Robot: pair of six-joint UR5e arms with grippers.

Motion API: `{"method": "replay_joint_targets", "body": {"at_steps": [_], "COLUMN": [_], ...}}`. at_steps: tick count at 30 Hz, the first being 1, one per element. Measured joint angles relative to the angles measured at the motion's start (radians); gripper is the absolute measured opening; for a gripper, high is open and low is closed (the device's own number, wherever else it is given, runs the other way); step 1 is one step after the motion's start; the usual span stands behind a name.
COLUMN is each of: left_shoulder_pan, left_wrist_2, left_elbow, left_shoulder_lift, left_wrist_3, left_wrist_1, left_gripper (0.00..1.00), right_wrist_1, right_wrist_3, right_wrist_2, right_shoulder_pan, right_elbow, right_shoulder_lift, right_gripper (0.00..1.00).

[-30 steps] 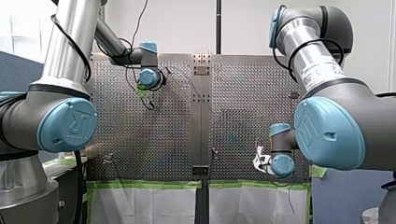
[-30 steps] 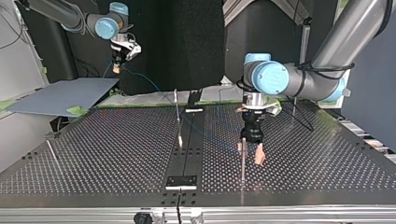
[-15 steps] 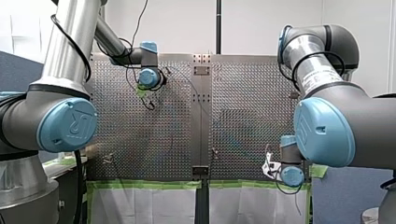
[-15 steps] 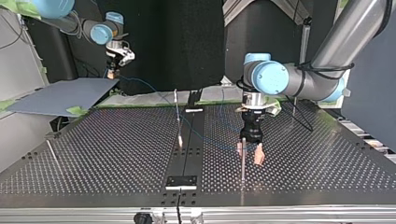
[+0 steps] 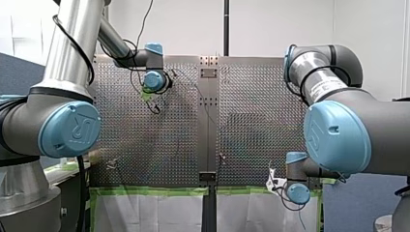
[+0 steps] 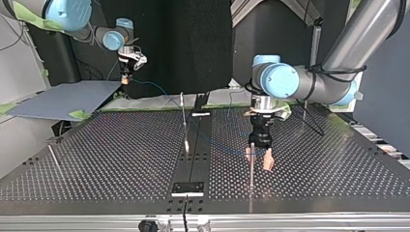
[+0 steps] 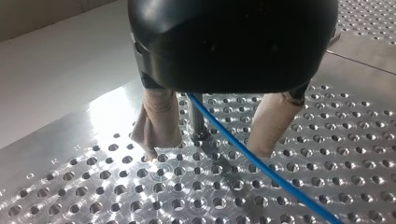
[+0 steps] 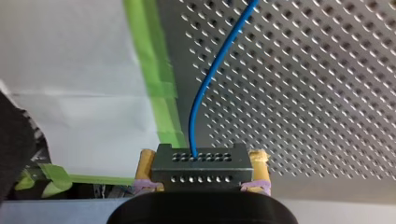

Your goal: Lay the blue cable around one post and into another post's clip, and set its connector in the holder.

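The blue cable (image 6: 220,146) runs across the perforated table (image 6: 111,159) from my left gripper to my right one. My left gripper (image 7: 205,149) stands open close to the table, its beige-padded fingers (image 7: 156,123) on either side of a thin metal post (image 7: 198,116). The cable (image 7: 261,170) passes beside that post, between the fingers. In the top view this gripper (image 6: 258,158) is right of the middle. My right gripper (image 8: 201,173) is shut on the black connector (image 8: 201,161), with the cable (image 8: 212,74) leaving its top. That gripper (image 6: 126,76) hangs in the air beyond the table's far left edge.
More posts stand at the middle (image 6: 183,110), the left edge (image 6: 53,155) and the far right (image 6: 303,109) of the top view. Small block fixtures sit on the centre strip, near (image 6: 188,188) and far (image 6: 200,114). Green tape (image 8: 159,79) lines the table's edge. A grey board (image 6: 63,99) lies at the left.
My right arm has kept the connector past the table's far edge in the top view, ending slightly to the right. My left gripper has stayed at its post.
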Motion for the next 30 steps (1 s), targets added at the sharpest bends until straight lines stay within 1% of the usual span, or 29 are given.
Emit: {"method": "replay_joint_targets", "body": {"at_steps": [2, 3, 7, 13, 22, 25, 30], "left_shoulder_pan": [0.000, 0.000, 0.001, 0.002, 0.002, 0.002, 0.002], "left_wrist_2": [0.000, 0.000, -0.001, -0.001, -0.001, -0.001, -0.002], "left_elbow": [0.000, 0.000, 0.000, 0.000, 0.000, 0.000, 0.000], "left_shoulder_lift": [0.000, 0.000, 0.000, 0.000, 0.000, 0.000, 0.000], "left_wrist_3": [0.000, -0.001, -0.002, -0.002, -0.005, -0.005, -0.006], "left_wrist_1": [0.000, 0.001, 0.001, 0.001, 0.001, 0.001, 0.001], "left_gripper": [1.00, 1.00, 1.00, 1.00, 1.00, 1.00, 1.00], "right_wrist_1": [-0.001, -0.001, -0.007, -0.018, -0.015, -0.013, -0.012], "right_wrist_3": [-0.003, 0.000, 0.021, 0.042, 0.050, 0.049, 0.047], "right_wrist_2": [-0.006, -0.009, -0.017, -0.014, -0.009, -0.009, -0.009], "right_shoulder_pan": [0.004, 0.006, 0.013, 0.015, 0.013, 0.015, 0.017], "right_elbow": [-0.003, -0.004, -0.007, -0.034, -0.049, -0.049, -0.050], "right_shoulder_lift": [0.014, 0.024, 0.058, 0.104, 0.172, 0.184, 0.189], "right_gripper": [0.00, 0.00, 0.00, 0.00, 0.00, 0.00, 0.00]}}
